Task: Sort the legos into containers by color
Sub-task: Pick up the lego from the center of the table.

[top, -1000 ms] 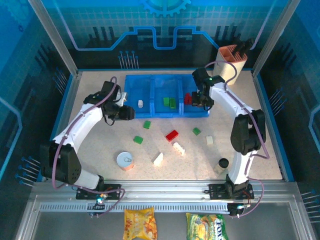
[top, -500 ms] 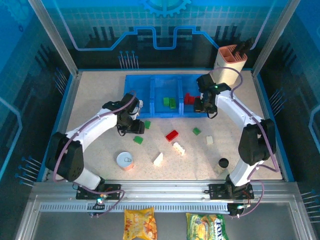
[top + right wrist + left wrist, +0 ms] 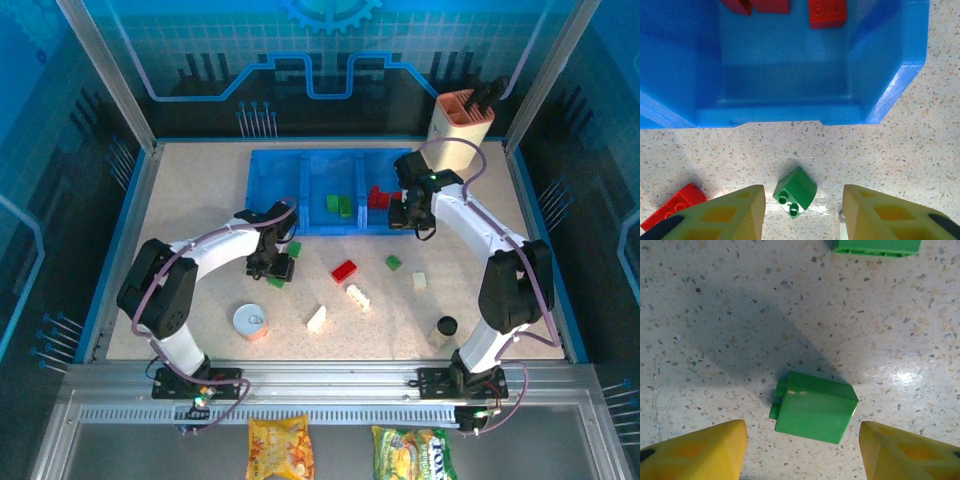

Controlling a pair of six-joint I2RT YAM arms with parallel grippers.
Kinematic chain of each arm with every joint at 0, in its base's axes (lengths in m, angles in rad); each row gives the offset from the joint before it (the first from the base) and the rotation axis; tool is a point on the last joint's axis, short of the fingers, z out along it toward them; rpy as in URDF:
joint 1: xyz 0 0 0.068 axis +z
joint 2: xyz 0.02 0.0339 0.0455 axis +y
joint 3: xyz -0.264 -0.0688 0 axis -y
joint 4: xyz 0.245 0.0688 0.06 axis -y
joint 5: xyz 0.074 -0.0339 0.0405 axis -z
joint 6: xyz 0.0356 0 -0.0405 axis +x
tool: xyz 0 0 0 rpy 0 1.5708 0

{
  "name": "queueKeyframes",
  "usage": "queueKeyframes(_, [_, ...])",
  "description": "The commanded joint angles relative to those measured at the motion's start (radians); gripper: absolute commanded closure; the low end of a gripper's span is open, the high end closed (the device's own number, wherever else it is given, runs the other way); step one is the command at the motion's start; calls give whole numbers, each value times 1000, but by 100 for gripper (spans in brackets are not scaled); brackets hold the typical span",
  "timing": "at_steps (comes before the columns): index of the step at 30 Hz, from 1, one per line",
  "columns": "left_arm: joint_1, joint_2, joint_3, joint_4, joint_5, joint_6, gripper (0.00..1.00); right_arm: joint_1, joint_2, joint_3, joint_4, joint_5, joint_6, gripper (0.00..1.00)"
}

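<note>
Left claw (image 3: 802, 452): spread, poised over a green lego (image 3: 815, 407) lying on its side on the speckled surface (image 3: 715, 315).
Hazard: the brick sits skewed to the fingers, so closing may spin or eject it.
Right claw (image 3: 802, 215): spread above a second green lego (image 3: 795, 192), near the tray (image 3: 790, 117) compartment holding red legos (image 3: 826, 12).
Hazard: misfiling by colour.

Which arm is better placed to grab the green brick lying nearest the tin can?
Left. The left gripper hangs open directly over that green brick, straddling it. The right gripper is far off, by the right end of the tray.
</note>
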Motion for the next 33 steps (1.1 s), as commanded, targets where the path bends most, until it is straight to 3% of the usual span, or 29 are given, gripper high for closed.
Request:
queueKeyframes(1, [-8, 20, 0, 20, -10, 24, 37, 11, -35, -5, -9, -11, -3, 54])
queueKeyframes(19, [-9, 95, -4, 50, 36, 42, 38, 9, -41, -6, -18, -8, -10, 54])
queueKeyframes(33, [-8, 100, -2, 41, 48, 49, 48, 9, -46, -5, -21, -9, -10, 55])
